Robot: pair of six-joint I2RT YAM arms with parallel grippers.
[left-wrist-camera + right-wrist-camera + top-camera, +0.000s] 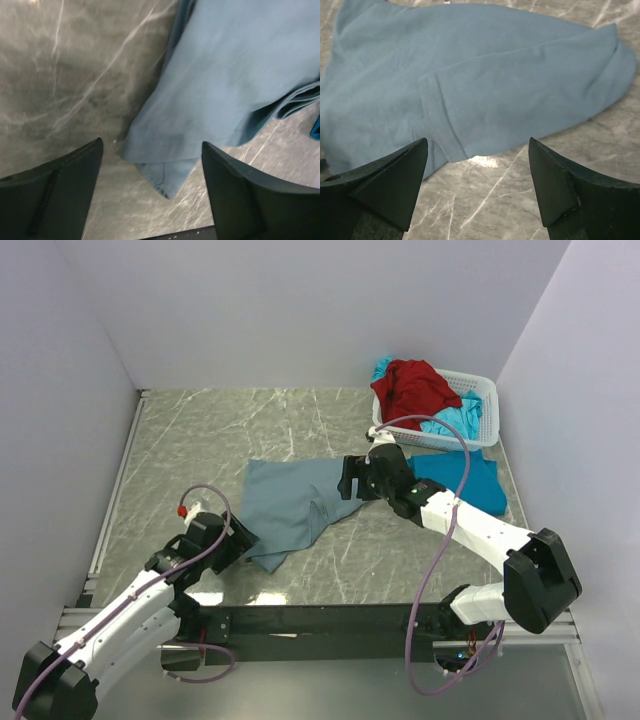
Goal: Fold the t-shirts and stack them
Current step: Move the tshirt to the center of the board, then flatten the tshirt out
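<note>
Both jaws wide, empty: left gripper (152, 144) at grey-blue t-shirt's (295, 502) near corner, right gripper (478, 141) at its right edge; pinch all layers, then fold flat.

The grey-green marbled tabletop (200, 440) runs back to the far wall, its dark surface crossed by thin white veins and glossy enough to catch a bright patch of light up close. Plain pale walls (300, 310) close it in at the back and on both sides. A slim silver metal rail (118, 485) lines the left edge. In the far right corner stands a white plastic lattice basket (487, 400), set slightly askew and close to the right wall.
</note>
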